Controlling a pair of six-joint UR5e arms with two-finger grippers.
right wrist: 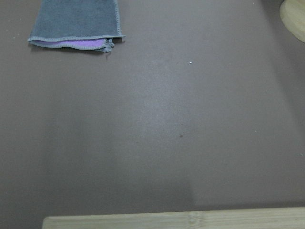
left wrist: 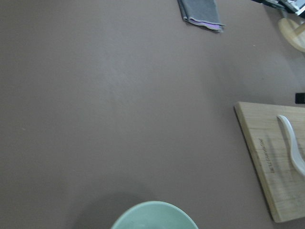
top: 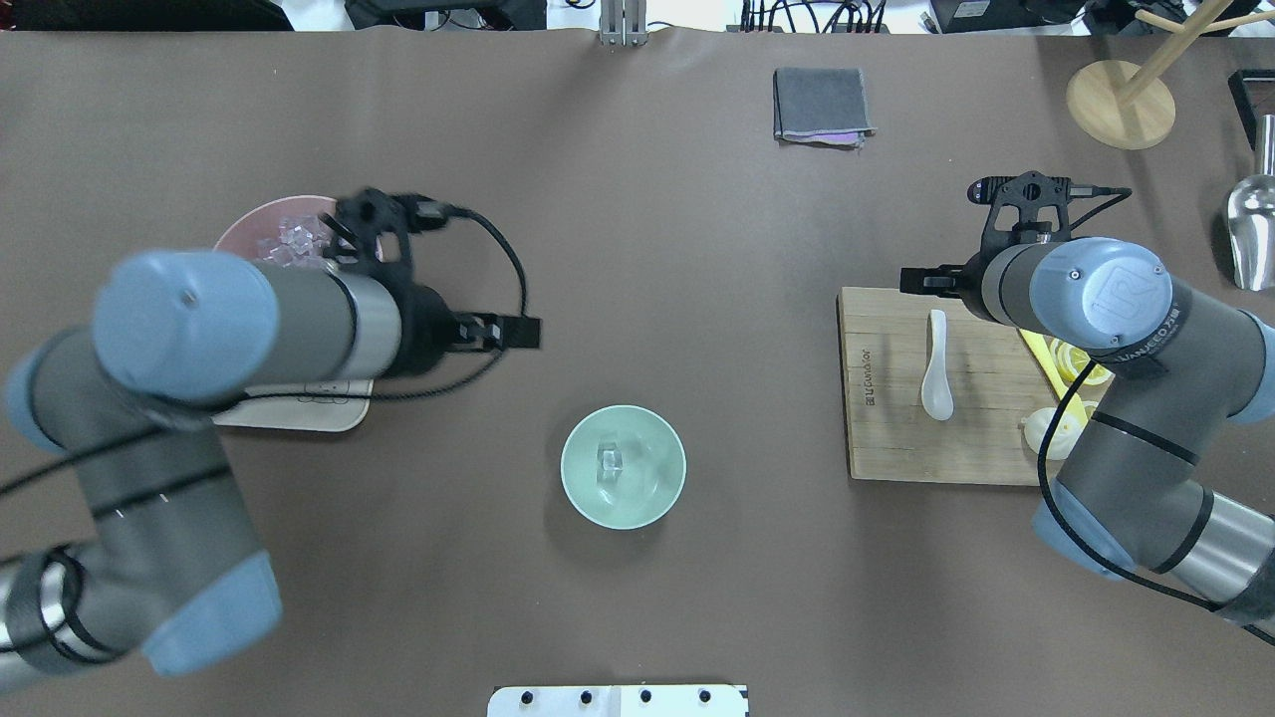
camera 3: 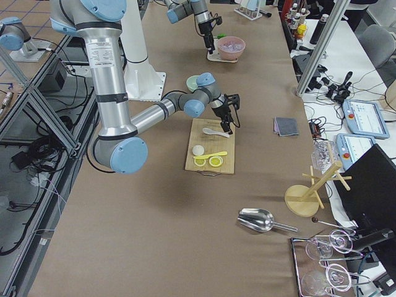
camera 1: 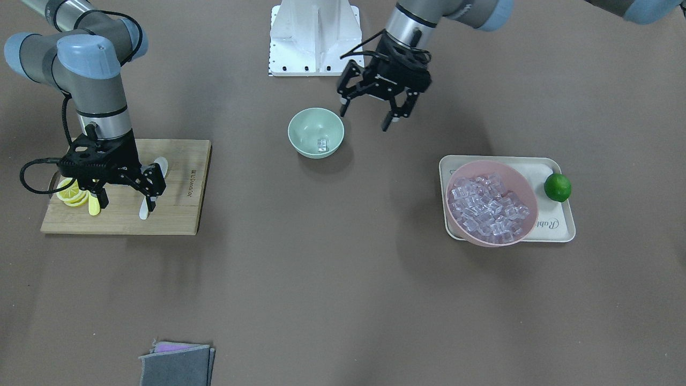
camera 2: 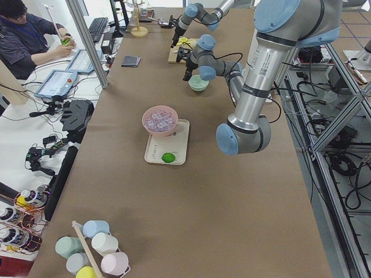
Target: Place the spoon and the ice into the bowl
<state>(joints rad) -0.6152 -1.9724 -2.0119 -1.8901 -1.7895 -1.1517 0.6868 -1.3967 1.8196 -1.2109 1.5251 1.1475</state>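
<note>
The mint-green bowl [camera 1: 315,132] stands mid-table with one clear ice cube [camera 1: 322,145] inside; the overhead view shows the bowl [top: 657,498] and cube [top: 610,461] too. My left gripper [camera 1: 364,120] hangs open and empty in the air just beside the bowl, on the pink bowl's side. The white spoon [camera 1: 144,210] lies on the wooden cutting board [camera 1: 177,214]; in the overhead view the spoon [top: 936,363] lies lengthwise. My right gripper [camera 1: 127,205] is open low over the board, one finger right at the spoon's end. It holds nothing.
A pink bowl [camera 1: 522,185] full of ice cubes sits on a cream tray [camera 1: 560,228] with a lime [camera 1: 557,187]. Lemon slices [camera 1: 69,195] and a yellow knife [camera 1: 94,208] lie on the board. A folded grey cloth [camera 1: 177,364] lies near the far edge.
</note>
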